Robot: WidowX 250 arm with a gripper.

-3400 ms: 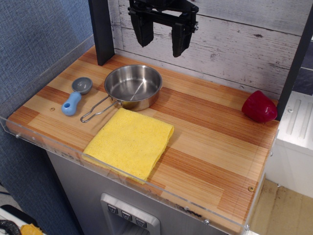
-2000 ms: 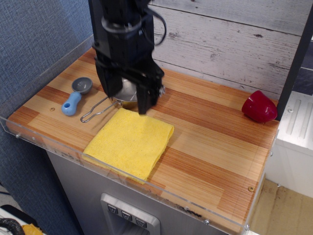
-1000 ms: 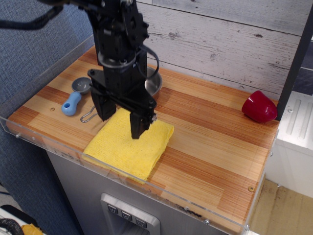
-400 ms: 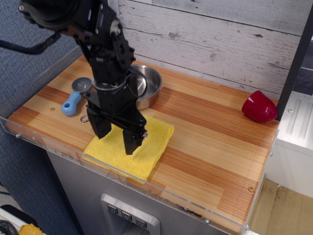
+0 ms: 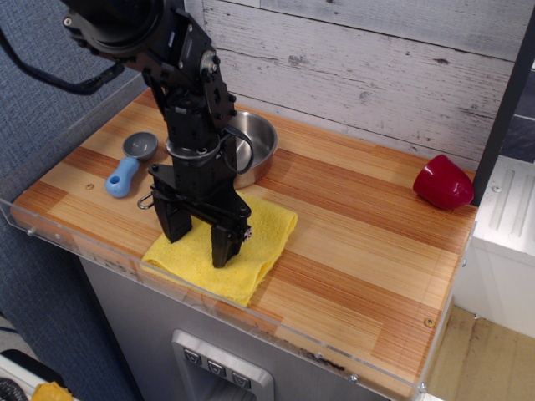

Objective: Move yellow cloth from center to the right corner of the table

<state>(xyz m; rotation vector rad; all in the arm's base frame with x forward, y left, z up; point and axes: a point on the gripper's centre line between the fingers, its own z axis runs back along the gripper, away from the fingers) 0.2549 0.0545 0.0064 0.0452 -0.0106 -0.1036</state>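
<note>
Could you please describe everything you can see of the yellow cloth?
The cloth is bright yellow, soft and terry-like, folded into a rough square. It lies flat on the table near the front edge, one corner reaching the clear rim. The end effector stands over its middle with both fingers spread and tips down on or just above it, hiding part of it. The pan sits just behind.
</note>
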